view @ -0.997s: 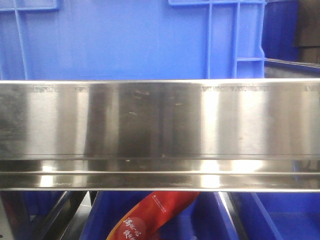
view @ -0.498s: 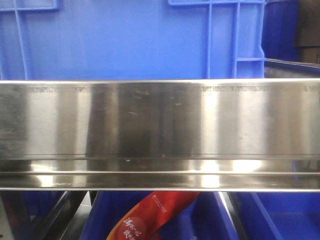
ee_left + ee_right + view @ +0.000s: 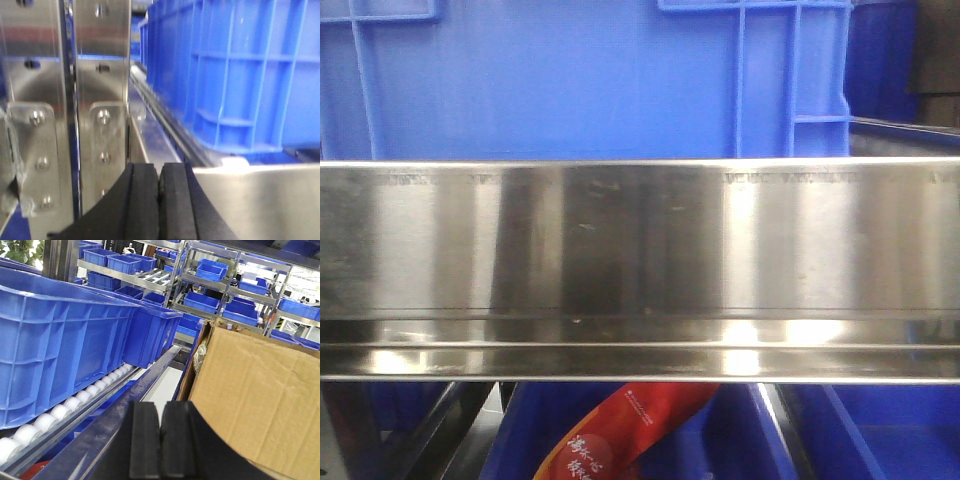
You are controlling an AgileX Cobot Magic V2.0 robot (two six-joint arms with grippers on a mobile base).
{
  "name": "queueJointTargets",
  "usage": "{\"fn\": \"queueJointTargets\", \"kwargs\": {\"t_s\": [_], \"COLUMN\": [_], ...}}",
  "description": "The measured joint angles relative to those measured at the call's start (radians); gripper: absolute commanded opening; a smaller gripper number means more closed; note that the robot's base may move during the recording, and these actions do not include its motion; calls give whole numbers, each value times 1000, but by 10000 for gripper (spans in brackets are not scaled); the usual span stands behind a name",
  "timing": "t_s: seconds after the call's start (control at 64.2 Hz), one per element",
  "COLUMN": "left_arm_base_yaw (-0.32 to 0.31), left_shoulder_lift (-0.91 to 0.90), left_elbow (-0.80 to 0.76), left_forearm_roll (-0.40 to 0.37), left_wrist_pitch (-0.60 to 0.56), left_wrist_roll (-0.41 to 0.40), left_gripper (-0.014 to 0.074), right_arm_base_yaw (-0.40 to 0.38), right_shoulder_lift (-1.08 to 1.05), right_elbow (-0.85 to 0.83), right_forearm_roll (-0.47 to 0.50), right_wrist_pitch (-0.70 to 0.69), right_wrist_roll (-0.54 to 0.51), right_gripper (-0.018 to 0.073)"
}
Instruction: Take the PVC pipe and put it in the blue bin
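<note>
While the blue bin (image 3: pixel 570 80) fills the upper front view behind the broad steel rail (image 3: pixel 640 260), no PVC pipe shows in any view, so where it lies cannot be told. A cardboard box (image 3: pixel 250 395) sits just beside the right gripper (image 3: pixel 161 440), whose pads are pressed together on nothing; the left gripper (image 3: pixel 159 205) is likewise clenched and empty near the bolted steel upright (image 3: pixel 100 75). Reaching blind risks knocking rail, box or upright, since neither wrist sees the target.

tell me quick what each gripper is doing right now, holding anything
Left gripper: closed, pads pressed together, nothing held.
Right gripper: closed, pads pressed together, nothing held.
</note>
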Motion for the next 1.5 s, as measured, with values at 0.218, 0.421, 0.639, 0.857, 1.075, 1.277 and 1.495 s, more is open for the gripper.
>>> {"fn": "queueJointTargets", "kwargs": {"t_s": [0.218,0.421,0.639,0.857,1.075,1.277,1.495], "left_arm_base_yaw": [73,193,300,330,332,332,332], "left_shoulder_lift": [0,0,0,0,0,0,0], "left_elbow": [0,0,0,0,0,0,0], "left_forearm_roll": [2,2,2,2,2,2,2], "left_wrist_pitch": [-44,-107,-182,-209,-223,-232,-232], "left_wrist_roll": [0,0,0,0,0,0,0], "left_gripper": [-111,-111,-111,-111,-111,-111,-111], "right_arm_base_yaw": [0,0,0,0,0,0,0], "right_shoulder_lift": [0,0,0,0,0,0,0], "right_elbow": [0,0,0,0,0,0,0], "right_forearm_roll": [0,0,0,0,0,0,0], "right_wrist_pitch": [0,0,0,-2,-2,-2,-2], "right_wrist_roll": [2,2,0,2,2,0,0], "right_gripper": [-163,-163,-163,-163,-163,-163,-163]}}
